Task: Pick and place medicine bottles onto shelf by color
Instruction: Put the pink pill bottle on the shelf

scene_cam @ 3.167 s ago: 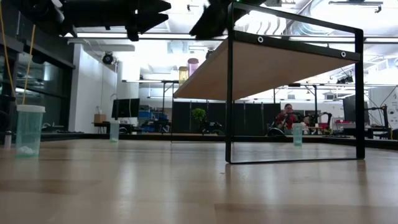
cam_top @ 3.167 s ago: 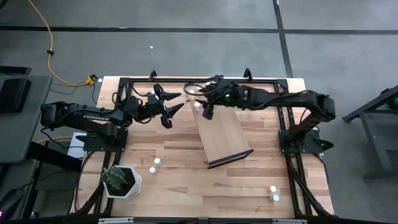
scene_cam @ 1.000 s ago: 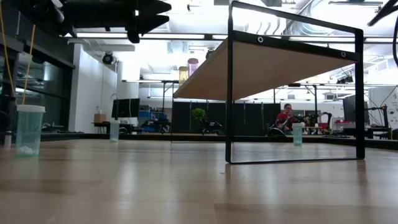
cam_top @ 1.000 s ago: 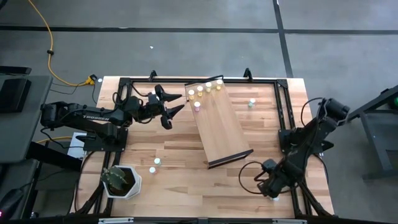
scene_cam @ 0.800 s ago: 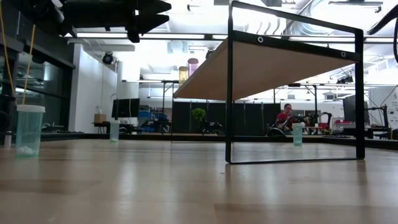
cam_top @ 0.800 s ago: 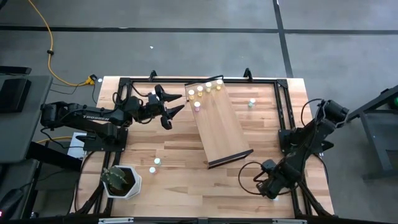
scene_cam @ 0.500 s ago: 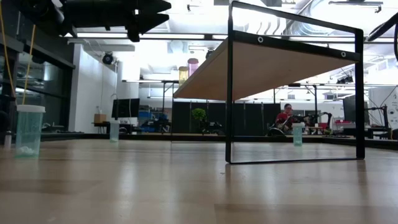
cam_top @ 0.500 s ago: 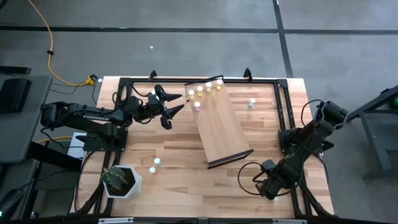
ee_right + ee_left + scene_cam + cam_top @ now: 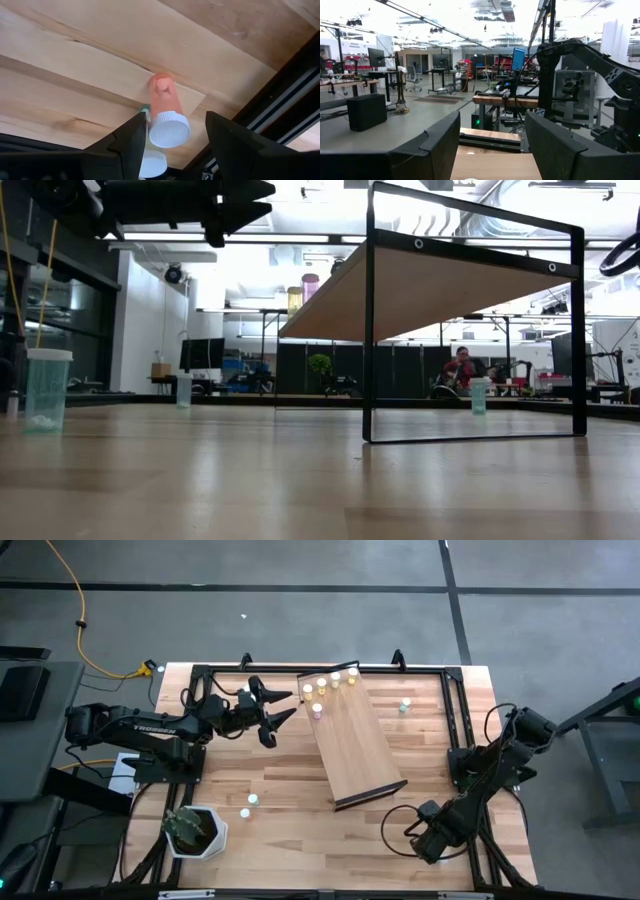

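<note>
In the high view the right gripper [image 9: 428, 843] is hanging low over the table [image 9: 290, 830] near the lower right of the frame, and its own wrist view is showing its two dark fingers [image 9: 131, 137] standing apart with a pink bottle [image 9: 165, 111] between them, white cap toward the camera; the fingers are flanking the bottle without pressing on it, so nothing is being held, and a second white cap [image 9: 152, 164] with a sliver of teal beside it is peeking out just below the pink one. The left gripper [image 9: 277, 715] is waiting in the upper left part of the high view, raised beside the shelf [image 9: 355, 745], its fingers [image 9: 437, 145] spread wide and gripping nothing. The shelf is lying tilted across the middle of the frame, and a cluster of bottles [image 9: 325, 686] with yellow and pink bodies is sitting at its upper end, standing apart from one another. A lone bottle [image 9: 405, 705] is standing on the table at the upper right, and two more white-capped bottles [image 9: 248, 805] are resting left of the shelf's lower end, near a white pot [image 9: 196, 832] in the lower left. In the low view a teal bottle [image 9: 46, 389] is standing at the left edge of the frame
</note>
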Robot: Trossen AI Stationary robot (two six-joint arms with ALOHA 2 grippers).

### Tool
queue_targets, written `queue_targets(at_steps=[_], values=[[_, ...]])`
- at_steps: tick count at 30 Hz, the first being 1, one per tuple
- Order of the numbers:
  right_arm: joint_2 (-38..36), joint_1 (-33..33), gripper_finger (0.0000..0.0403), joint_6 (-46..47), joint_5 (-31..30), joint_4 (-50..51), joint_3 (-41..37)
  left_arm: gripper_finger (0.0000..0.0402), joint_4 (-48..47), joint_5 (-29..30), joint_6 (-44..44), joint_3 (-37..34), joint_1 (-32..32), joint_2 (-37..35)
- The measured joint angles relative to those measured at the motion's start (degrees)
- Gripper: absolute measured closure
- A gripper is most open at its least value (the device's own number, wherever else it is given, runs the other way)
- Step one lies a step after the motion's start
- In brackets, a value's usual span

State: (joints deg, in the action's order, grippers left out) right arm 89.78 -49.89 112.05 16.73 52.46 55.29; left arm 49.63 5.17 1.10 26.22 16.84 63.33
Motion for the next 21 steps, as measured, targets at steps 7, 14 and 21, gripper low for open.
queue_targets(at_steps=[7, 14, 21], values=[[0.00, 0.02, 0.0206, 0.02, -0.04, -0.03, 0.00, 0.0188, 0.00, 0.00, 0.01, 0.00, 0.00, 0.00], [0.00, 0.02, 0.0206, 0.02, -0.02, -0.03, 0.00, 0.0188, -0.02, 0.00, 0.01, 0.02, 0.00, 0.00], [-0.02, 0.02, 0.0226, 0.00, 0.07, -0.01, 0.00, 0.0188, -0.01, -0.01, 0.01, 0.00, 0.00, 0.00]])
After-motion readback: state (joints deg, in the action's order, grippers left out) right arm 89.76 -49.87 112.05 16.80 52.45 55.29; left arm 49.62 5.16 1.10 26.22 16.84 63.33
